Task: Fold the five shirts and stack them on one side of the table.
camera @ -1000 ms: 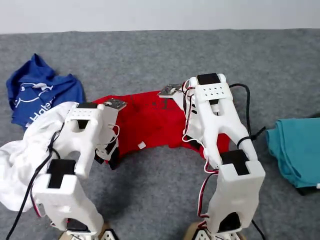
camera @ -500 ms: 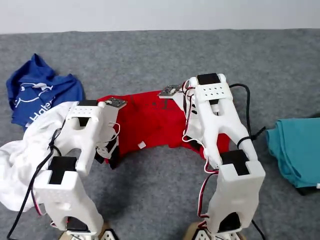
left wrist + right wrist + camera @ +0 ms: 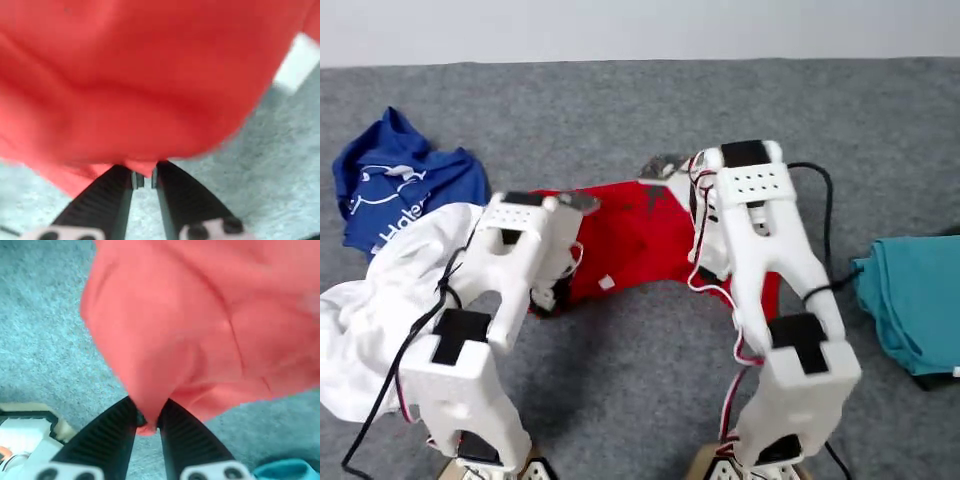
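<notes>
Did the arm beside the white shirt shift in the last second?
Yes. The left arm swung away from the blue shirt, toward the right arm, its end effector shut on the red shirt.

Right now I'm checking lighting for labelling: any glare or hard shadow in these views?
High view: even light, only soft shadows on the table under the arms, no glare. Left wrist view: gentle shading in folds of the red shirt at the left pincer. Right wrist view: likewise at the right pincer, no glare.

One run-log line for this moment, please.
left claw: shut on red shirt | right claw: shut on red shirt | white shirt: crumpled, left | blue shirt: far left | teal shirt: right edge
</notes>
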Motion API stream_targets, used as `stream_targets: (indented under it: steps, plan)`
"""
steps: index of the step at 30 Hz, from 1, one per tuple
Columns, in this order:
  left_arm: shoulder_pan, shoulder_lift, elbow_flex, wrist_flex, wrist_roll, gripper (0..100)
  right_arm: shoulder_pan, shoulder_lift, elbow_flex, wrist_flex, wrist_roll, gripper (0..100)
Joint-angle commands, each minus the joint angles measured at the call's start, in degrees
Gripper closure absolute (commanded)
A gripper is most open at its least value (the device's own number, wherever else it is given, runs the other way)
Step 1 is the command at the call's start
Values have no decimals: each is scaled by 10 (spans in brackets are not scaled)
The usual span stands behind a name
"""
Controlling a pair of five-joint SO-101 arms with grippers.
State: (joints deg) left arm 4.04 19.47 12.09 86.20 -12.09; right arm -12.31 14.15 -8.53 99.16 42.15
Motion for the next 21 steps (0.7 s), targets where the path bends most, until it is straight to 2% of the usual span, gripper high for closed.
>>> stream_targets:
  steps: [1, 10, 21]
  plan:
    - [-6, -74, -79, 71, 5, 998, 15, -93, -29, 23, 4, 988]
    - [-8, -295, -115, 127, 6, 998, 87, -225, -25, 30, 4, 988]
    - [-9, -487, -114, 141, 6, 998, 175, -349, -25, 29, 9, 988]
